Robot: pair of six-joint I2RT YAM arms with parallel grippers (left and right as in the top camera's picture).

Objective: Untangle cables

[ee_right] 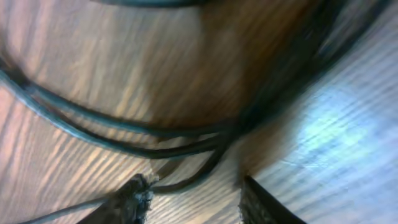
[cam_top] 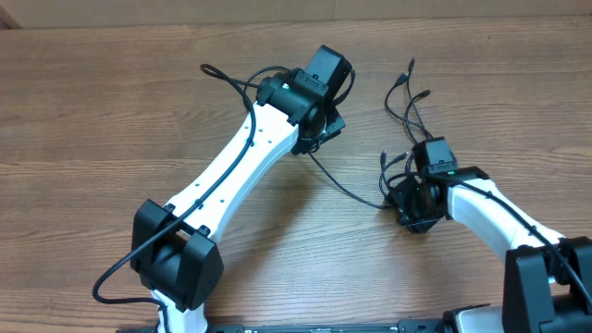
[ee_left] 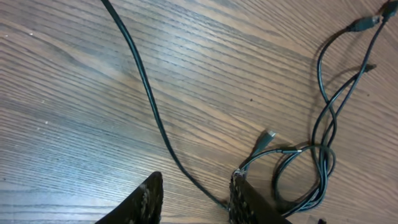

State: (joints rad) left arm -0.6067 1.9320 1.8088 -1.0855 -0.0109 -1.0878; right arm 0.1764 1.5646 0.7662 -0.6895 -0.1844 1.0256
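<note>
Thin black cables (ee_left: 325, 118) lie tangled on the right side of the wooden tabletop (cam_top: 111, 92), their loose ends fanning away from the robot. One long strand (ee_left: 151, 99) trails leftward from the tangle and passes along the table well below the parted jaws of the left pincer (ee_left: 194, 186). The right pincer (ee_right: 194, 186), jaws also apart, hovers just over the tangle and is much the nearer.
</note>
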